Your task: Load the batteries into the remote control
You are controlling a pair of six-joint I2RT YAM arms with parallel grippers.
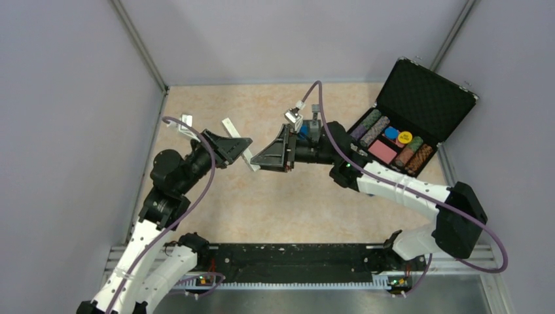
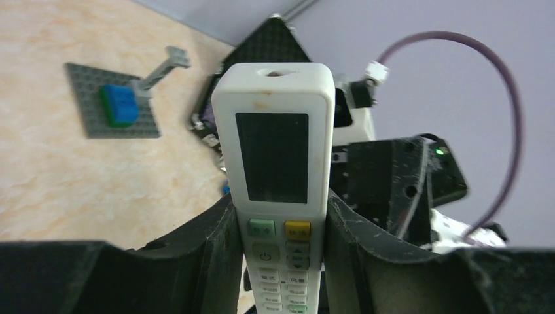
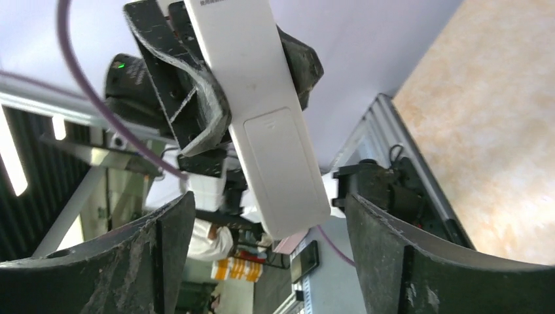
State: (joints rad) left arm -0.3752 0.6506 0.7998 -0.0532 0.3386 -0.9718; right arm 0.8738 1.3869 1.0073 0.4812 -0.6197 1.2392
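The remote control (image 2: 275,131) is a slim white bar with a grey screen and small buttons. My left gripper (image 2: 281,222) is shut on its sides just below the screen and holds it up above the table. From above, the remote control (image 1: 252,163) sticks out of my left gripper (image 1: 232,147) towards my right gripper (image 1: 269,157). In the right wrist view the remote control (image 3: 275,131) shows its plain white back with the battery cover (image 3: 283,163) in place. My right gripper (image 3: 267,210) is open, its fingers wide on either side of the remote's end and not touching it. The batteries are out of view.
An open black case (image 1: 419,104) with colourful poker chips (image 1: 393,140) stands at the back right. A grey baseplate (image 2: 88,121) with a blue block (image 2: 119,104) lies on the table beyond the remote. Grey walls close in the table on three sides.
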